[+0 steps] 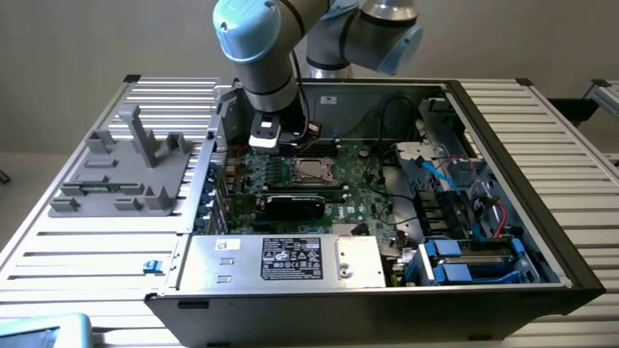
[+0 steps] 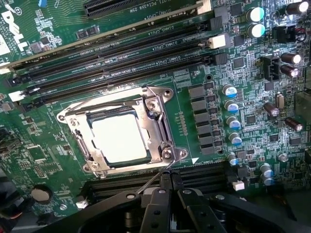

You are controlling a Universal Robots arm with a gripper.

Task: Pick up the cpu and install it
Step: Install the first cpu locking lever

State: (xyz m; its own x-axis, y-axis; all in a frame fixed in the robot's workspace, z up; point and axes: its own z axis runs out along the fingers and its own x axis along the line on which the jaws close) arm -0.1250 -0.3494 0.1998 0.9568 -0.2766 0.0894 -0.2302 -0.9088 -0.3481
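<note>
The cpu [image 2: 119, 138], a flat square chip with a pale shiny top, lies inside the dark socket with its metal frame [image 2: 158, 121] on the green motherboard. In the exterior view the cpu [image 1: 312, 168] sits mid-board inside the open computer case. My gripper [image 2: 168, 180] hovers just beside the socket's edge, with its black fingers [image 2: 160, 194] pressed together and shut. A thin wire lever [image 2: 150, 183] of the socket runs right by the fingertips; whether they touch it I cannot tell. In the exterior view the gripper [image 1: 267, 145] hangs over the board on the exterior view's left of the socket.
Long black memory slots [image 2: 121, 53] run beside the socket, and rows of capacitors [image 2: 232, 121] stand on its other side. A grey plastic fixture with upright posts [image 1: 126, 163] stands on the slatted table on the exterior view's left. The power supply box [image 1: 290, 257] fills the case's near side.
</note>
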